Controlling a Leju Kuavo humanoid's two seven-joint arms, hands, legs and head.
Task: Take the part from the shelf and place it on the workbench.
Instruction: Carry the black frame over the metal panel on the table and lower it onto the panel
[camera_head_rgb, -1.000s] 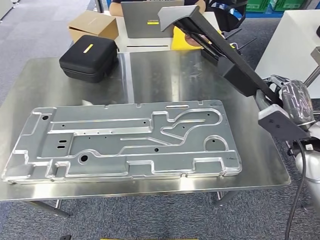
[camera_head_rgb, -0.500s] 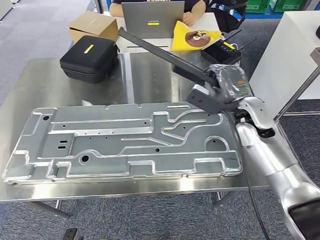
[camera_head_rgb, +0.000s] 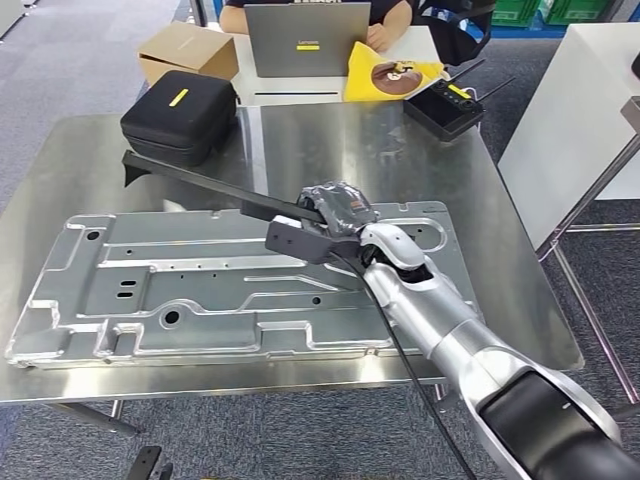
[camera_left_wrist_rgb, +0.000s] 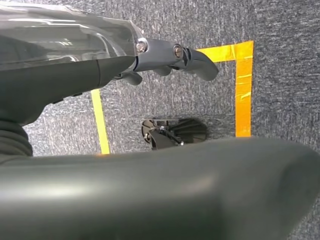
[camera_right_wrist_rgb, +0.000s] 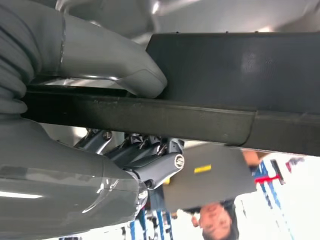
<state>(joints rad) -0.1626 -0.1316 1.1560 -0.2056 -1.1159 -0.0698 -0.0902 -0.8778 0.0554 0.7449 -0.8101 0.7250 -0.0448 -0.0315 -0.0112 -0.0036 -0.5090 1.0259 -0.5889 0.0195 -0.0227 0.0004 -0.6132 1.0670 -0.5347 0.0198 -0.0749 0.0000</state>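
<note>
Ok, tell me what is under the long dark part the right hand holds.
The long dark part spans the stamped metal panel and the bare workbench. The right hand covers the panel below the grip.

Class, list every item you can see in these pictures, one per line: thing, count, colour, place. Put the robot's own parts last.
long bar part: one, black, held above the workbench, reaching toward the case
metal plate: one, silver-grey, lying flat on the workbench
workbench: one, bare steel, centre
zip case: one, black with a yellow tag, far left corner of the workbench
cardboard box: one, brown, behind the case
laptop: one, grey, on the white table behind
yellow bag: one, beside the laptop
controller: one, black, right of the bag
floor tape: yellow and orange, on grey carpet
right hand: grey, grips the bar over the plate
left hand: grey, hangs over the floor
</note>
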